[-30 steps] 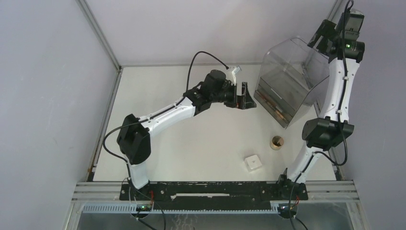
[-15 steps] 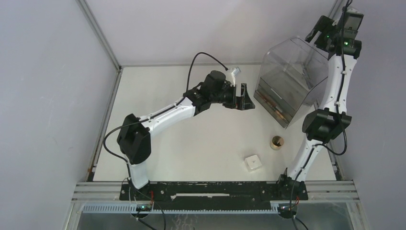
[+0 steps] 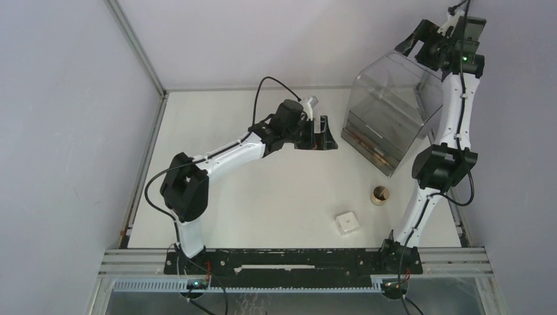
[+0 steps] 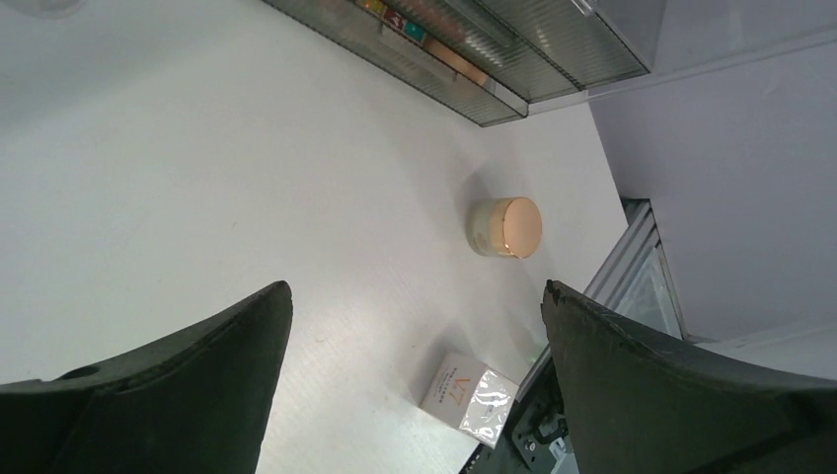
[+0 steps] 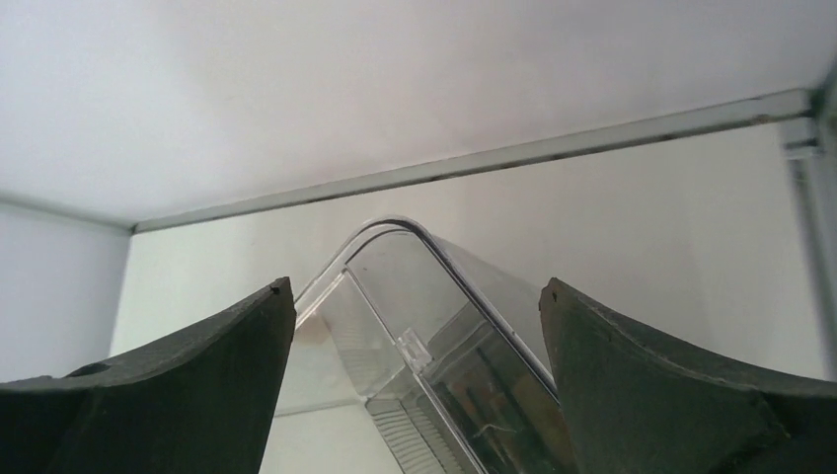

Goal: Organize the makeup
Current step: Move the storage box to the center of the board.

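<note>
A round tan jar [image 3: 379,194] and a white box [image 3: 346,222] lie on the table at the front right; both also show in the left wrist view, the jar [image 4: 505,227] and the box [image 4: 467,394]. Thin makeup items lie in the bottom of the clear bin [image 3: 368,146]. My left gripper [image 3: 326,133] is open and empty, above the table left of the bin. My right gripper [image 3: 420,41] is open and empty, raised high over the bin's back right corner [image 5: 415,247].
The big clear plastic bin [image 3: 394,98] stands at the back right, its ribbed front edge showing in the left wrist view [image 4: 464,69]. Grey walls enclose the table on the left, back and right. A metal rail [image 3: 295,259] runs along the front edge.
My left gripper has drawn back left, away from the bin. My right gripper has swung left over the bin's top. The bin seems to have shifted slightly left.
</note>
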### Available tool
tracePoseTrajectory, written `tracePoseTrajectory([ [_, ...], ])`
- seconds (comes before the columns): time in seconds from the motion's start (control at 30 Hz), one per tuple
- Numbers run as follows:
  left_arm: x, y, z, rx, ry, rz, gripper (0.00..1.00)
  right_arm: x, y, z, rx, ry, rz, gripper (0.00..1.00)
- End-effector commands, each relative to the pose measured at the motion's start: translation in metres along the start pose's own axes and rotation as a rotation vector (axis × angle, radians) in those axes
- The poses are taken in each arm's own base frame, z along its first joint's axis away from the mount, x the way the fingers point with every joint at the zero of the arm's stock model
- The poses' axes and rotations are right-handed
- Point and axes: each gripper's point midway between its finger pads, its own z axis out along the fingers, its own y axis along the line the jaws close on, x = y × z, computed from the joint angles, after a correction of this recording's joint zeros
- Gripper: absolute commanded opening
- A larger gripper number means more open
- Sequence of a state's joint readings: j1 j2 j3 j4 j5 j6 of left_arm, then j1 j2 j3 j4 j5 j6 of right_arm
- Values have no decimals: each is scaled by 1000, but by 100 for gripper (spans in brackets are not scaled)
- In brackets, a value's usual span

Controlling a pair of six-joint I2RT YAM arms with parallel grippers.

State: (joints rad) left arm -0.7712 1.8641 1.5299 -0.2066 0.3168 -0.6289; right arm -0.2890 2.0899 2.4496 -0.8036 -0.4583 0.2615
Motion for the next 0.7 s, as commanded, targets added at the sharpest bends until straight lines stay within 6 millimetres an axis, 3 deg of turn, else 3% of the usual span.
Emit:
tracePoseTrajectory([
  [0.0, -16, -9, -17, 4, -58, 18, 100, 39, 69, 11, -229, 143, 58, 98],
  [0.17, -15, -8, -17, 2, -61, 13, 100, 44, 79, 5, -247, 164, 39, 96],
  [0.27, -20, -11, -15, 11, -86, -2, 100, 17, 66, -13, -107, 52, -7, 97],
  [0.4, -25, -8, -13, -27, -127, 11, 100, -55, 52, -82, 67, -233, -5, 99],
  [0.47, -29, -9, -11, -28, -146, 13, 100, -71, 54, -114, 106, -323, -18, 100],
  [0.57, -41, -11, -13, -30, -181, 46, 100, -68, 48, -150, 220, -401, -37, 100],
  [0.6, -46, -13, -16, -28, -189, 58, 100, -62, 51, -169, 255, -429, -41, 100],
  [0.67, -57, -15, -25, -26, -198, 77, 100, -38, 44, -183, 325, -432, -52, 100],
])
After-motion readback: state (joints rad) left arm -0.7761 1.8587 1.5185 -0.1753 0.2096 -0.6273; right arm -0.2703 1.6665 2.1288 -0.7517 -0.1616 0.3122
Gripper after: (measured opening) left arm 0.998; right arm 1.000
